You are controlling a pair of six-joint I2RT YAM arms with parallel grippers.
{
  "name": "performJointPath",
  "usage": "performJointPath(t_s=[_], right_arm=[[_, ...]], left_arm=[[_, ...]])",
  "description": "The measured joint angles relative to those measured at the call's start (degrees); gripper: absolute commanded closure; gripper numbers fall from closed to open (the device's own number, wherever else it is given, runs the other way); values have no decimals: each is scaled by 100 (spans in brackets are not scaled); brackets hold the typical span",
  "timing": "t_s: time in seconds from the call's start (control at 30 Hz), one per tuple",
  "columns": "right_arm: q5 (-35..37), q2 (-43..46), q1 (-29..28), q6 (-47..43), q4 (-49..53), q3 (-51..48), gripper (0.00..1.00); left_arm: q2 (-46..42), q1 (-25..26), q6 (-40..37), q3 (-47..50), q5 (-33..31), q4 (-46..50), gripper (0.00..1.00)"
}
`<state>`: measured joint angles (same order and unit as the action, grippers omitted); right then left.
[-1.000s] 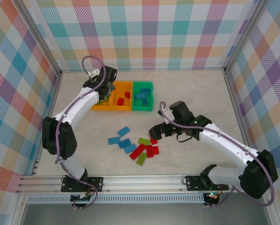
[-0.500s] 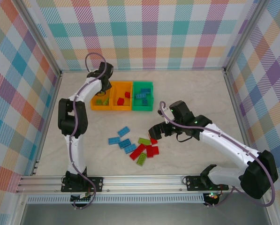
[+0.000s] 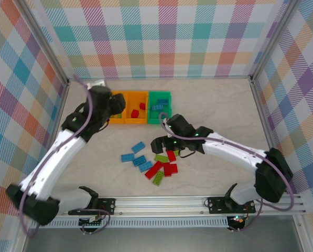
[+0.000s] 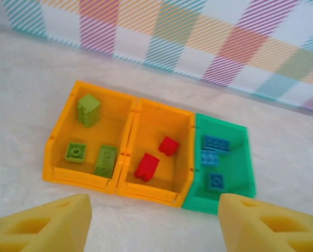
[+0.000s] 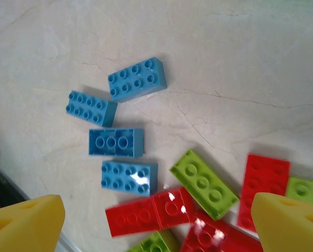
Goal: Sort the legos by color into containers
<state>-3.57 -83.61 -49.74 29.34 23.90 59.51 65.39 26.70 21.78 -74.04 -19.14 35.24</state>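
The containers are three joined bins: a left orange bin point(image 4: 77, 178) with three green legos point(image 4: 106, 160), a middle orange bin point(image 4: 151, 191) with two red legos point(image 4: 147, 166), and a green bin point(image 4: 235, 173) with three blue legos point(image 4: 215, 143). My left gripper point(image 4: 153, 226) hangs open and empty just in front of them, by the left bin point(image 3: 110, 107). Loose legos lie mid-table: several blue point(image 5: 116, 142), green ones point(image 5: 203, 184), red ones point(image 5: 150, 211). My right gripper point(image 5: 156, 231) is open above this pile point(image 3: 157, 143), holding nothing.
The bins point(image 3: 138, 122) stand near the back wall. The loose pile point(image 3: 156, 165) spreads between the two arms. Bare tabletop point(image 3: 219, 105) lies to the right of the bins. Metal rails point(image 3: 156, 202) edge the near side.
My left gripper has widened and drawn back from over the left orange bin. My right gripper has moved left over the loose bricks, its jaws slightly narrower.
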Motion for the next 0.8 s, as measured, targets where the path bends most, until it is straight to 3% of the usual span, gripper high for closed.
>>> performJointPath(t_s=[0.2, 0.4, 0.53, 0.63, 0.8], right_arm=[[638, -1596, -551, 269, 61, 1235, 3], [981, -2771, -737, -326, 129, 2011, 0], [997, -3368, -734, -756, 293, 2566, 0], [999, -3676, -734, -929, 391, 2940, 2], [1008, -4072, -737, -1054, 531, 3401, 15]], left_arm=[[-1670, -22, -1390, 1207, 704, 542, 17], [-3021, -22, -2852, 1714, 1401, 1449, 11], [-3248, -22, -3709, 1808, 1709, 1799, 0], [-3178, -22, -4138, 2031, 1987, 2020, 0], [-3165, -22, -4492, 2260, 2347, 2153, 0]])
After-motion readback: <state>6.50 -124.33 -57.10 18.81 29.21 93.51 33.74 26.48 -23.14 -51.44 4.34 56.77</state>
